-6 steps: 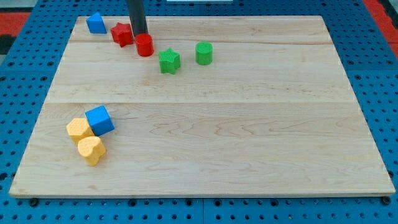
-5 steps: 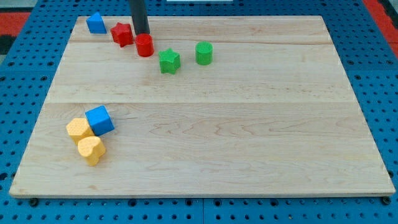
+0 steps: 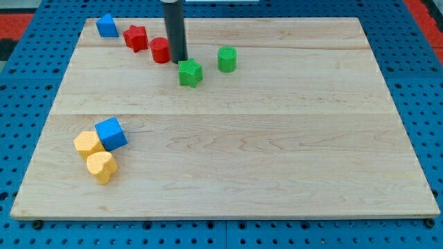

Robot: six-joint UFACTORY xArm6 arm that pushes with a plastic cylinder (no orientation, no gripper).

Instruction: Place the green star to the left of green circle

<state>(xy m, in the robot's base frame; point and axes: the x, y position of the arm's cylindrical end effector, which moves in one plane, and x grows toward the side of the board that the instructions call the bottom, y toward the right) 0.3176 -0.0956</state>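
While the dark rod stands upright near the view's top, my tip sits on the wooden surface between the red cylinder and the green star, just at the star's upper-left edge; contact with the star looks likely but cannot be confirmed. The arm carries no end effector, only this rod, so nothing is being gripped. The green star lies to the view's left of the green circle and slightly lower, near it but apart, with a clear gap of bare wood between them. The red cylinder is just to the left of the rod, and a red star lies further up and left of it. A blue block rests near the surface's top-left corner. Well apart from these, toward the view's lower left, a second blue block touches two yellow blocks: one at its left, the other, roughly heart-shaped, below.
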